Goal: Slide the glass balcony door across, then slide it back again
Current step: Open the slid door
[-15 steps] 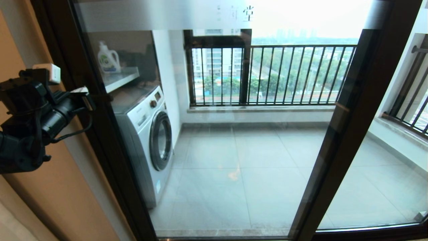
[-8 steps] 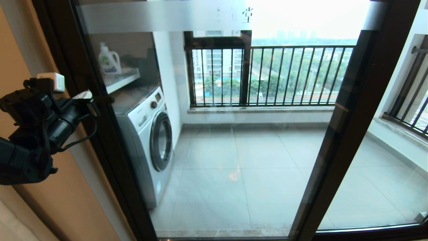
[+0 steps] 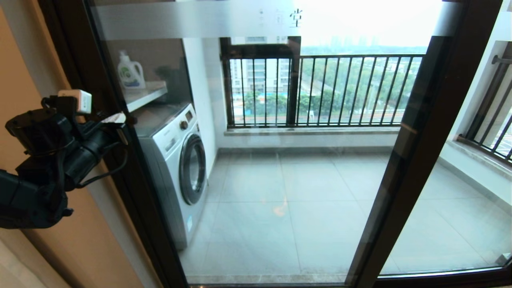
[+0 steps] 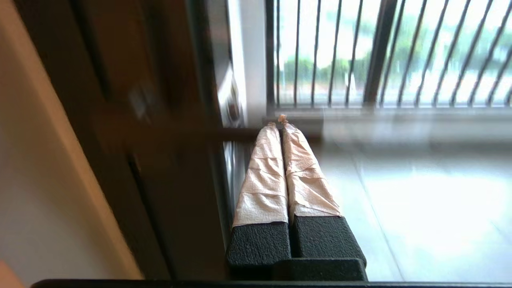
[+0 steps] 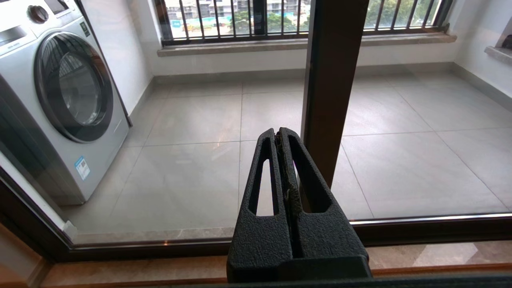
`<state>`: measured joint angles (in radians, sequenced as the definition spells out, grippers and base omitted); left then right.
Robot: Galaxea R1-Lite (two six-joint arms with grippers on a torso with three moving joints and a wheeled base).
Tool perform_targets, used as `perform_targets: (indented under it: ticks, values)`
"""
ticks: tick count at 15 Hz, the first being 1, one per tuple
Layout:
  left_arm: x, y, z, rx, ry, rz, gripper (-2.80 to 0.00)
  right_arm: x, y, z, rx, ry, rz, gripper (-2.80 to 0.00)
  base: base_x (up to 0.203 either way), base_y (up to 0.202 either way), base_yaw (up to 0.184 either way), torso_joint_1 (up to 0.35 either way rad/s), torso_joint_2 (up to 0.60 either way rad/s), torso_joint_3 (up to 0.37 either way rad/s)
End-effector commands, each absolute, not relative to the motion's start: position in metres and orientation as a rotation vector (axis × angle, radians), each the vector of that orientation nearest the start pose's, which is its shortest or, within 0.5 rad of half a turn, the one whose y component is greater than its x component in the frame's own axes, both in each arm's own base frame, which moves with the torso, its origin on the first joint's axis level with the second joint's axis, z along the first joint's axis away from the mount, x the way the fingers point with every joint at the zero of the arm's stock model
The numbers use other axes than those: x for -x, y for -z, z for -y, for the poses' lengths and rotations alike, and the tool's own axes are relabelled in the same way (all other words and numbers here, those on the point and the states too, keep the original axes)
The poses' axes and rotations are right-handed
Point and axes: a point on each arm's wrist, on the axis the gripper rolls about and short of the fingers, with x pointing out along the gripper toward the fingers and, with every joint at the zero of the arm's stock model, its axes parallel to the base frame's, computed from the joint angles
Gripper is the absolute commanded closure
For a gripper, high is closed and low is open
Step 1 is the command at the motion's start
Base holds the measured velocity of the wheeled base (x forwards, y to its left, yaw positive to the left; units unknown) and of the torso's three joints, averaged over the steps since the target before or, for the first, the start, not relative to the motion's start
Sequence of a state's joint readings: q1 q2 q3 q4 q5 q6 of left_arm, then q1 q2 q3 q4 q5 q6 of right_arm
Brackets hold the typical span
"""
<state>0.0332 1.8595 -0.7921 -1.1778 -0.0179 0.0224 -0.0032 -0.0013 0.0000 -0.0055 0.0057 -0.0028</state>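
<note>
The glass balcony door [image 3: 256, 160] fills the scene, grey floor tiles [image 3: 304, 208] and a washing machine [image 3: 176, 164] visible through it, a railing [image 3: 340, 90] beyond. The left gripper [image 3: 120, 118] sits at the door's left dark upright [image 3: 120, 160], its jaws clenched with nothing between them; the glass lies just beyond their tips. The left wrist view shows the taped fingers [image 4: 264, 176] pressed together beside that upright. The right wrist view shows the right gripper [image 5: 282, 138] low before the other upright [image 5: 332, 80], jaws clenched and empty, with the bottom track [image 5: 420, 228] ahead of them.
</note>
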Motion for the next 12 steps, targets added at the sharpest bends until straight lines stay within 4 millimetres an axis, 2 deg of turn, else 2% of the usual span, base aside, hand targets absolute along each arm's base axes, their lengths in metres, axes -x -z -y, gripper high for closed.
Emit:
perform_targets:
  ticks: [1, 5, 8, 10, 12]
  values:
    - [-0.336, -0.176, -0.012, -0.023, -0.028, 0.093, 0.0, 0.023, -0.075, 0.0, 0.003, -0.003, 0.003, 0.0, 0.0, 0.0, 0.0, 0.0, 0.0, 0.0]
    - [-0.347, -0.154, -0.031, -0.017, -0.077, 0.05, 0.0, 0.023, -0.075, 0.0, 0.003, -0.003, 0.003, 0.0, 0.0, 0.0, 0.0, 0.0, 0.0, 0.0]
    - [-0.344, -0.168, -0.031, -0.029, -0.081, 0.132, 0.0, 0.023, -0.075, 0.0, 0.003, -0.003, 0.003, 0.0, 0.0, 0.0, 0.0, 0.0, 0.0, 0.0]
    - [-0.338, -0.187, -0.031, -0.032, -0.084, 0.186, 0.0, 0.023, -0.075, 0.0, 0.003, -0.003, 0.003, 0.0, 0.0, 0.0, 0.0, 0.0, 0.0, 0.0]
    - [-0.332, -0.197, -0.041, -0.067, -0.129, 0.184, 0.0, 0.023, -0.075, 0.0, 0.003, -0.003, 0.003, 0.0, 0.0, 0.0, 0.0, 0.0, 0.0, 0.0]
